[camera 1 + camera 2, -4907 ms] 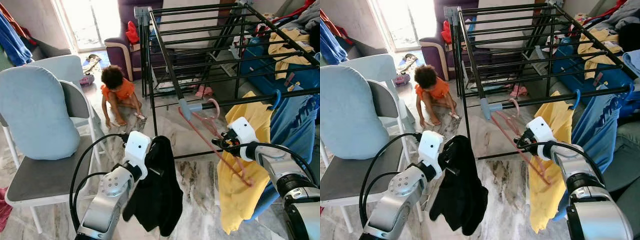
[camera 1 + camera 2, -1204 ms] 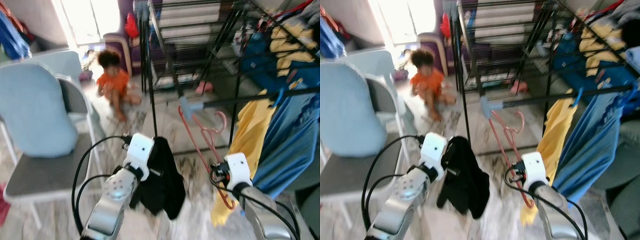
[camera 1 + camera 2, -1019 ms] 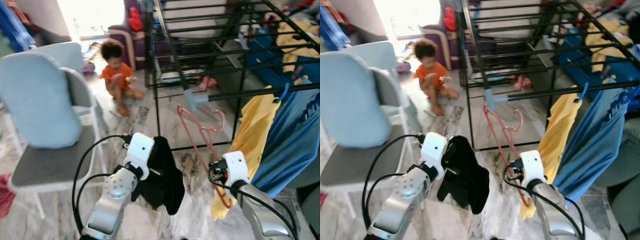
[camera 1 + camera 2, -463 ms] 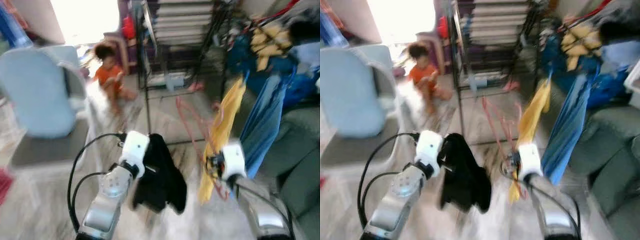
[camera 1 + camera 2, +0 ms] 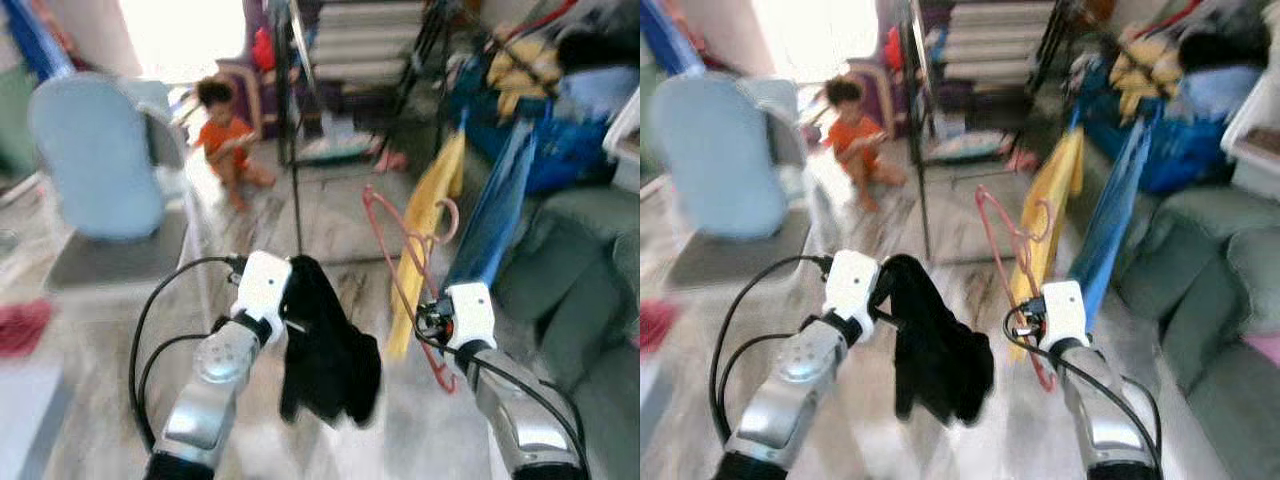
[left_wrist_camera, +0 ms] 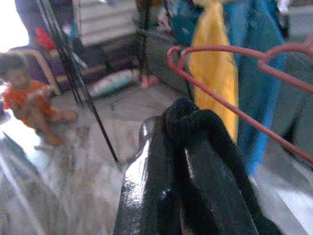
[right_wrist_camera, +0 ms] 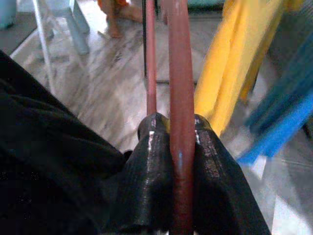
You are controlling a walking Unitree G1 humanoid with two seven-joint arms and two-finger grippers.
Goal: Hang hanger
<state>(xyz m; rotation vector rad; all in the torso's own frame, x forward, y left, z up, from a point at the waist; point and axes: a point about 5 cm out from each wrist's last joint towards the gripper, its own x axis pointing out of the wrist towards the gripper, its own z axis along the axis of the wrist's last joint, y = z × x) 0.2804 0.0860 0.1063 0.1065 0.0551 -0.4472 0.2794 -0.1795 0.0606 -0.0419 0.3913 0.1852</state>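
Right wrist view, pink hanger (image 7: 182, 122) clamped in right end effector (image 7: 176, 132)

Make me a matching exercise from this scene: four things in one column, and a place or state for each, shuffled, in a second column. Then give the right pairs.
Things
1. pink hanger
2. black garment
3. yellow garment
4. person in orange

Places or states
A. sitting on the floor, far side
B. clamped in the right pincer
C. hanging from the drying rack
D. held by the left pincer

Pairs: 1-B, 2-D, 3-C, 4-A
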